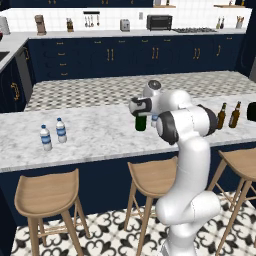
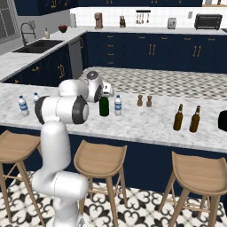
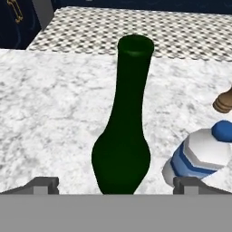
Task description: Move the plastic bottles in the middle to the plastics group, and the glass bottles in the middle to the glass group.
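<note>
Green wine bottle [image 3: 121, 136] between wide-open, empty jaws: looked heavy, slick, breakable glass, best gripped low on neck.

no legible text, bottle labels apparently blank

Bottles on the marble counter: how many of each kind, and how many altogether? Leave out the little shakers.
Clear water bottles: 3, two at the far left, one beside the green bottle
Green wine bottle: 1
Brown beer bottles: 2
Total: 6
</note>
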Robot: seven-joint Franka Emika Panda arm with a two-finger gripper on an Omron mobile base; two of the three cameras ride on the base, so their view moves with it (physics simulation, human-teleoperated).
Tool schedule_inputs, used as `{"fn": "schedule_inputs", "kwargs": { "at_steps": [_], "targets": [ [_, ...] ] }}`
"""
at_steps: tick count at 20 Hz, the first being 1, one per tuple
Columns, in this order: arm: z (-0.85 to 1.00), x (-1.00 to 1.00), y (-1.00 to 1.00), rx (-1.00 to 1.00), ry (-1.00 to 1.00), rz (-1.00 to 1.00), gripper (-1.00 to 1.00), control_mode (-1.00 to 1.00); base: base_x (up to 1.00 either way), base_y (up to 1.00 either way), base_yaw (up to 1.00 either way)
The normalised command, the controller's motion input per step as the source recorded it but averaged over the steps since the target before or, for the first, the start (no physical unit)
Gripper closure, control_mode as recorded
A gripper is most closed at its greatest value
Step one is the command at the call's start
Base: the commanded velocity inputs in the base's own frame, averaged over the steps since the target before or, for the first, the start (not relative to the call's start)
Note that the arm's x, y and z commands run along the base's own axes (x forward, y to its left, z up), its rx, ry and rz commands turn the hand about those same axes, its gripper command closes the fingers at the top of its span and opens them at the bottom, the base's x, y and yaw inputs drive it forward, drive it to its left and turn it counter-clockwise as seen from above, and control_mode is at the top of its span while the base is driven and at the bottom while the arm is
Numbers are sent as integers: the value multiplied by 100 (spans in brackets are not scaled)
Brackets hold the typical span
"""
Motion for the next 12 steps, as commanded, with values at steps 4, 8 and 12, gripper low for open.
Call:
{"fn": "schedule_inputs", "kwargs": {
  "at_steps": [4,8,12],
  "targets": [
    [-11,4,0,0,0,0,-100,-100,0,0,0],
    [-16,1,0,0,0,0,-100,-100,0,0,0],
    [-6,4,0,0,1,0,-100,-100,0,0,0]
  ]
}}
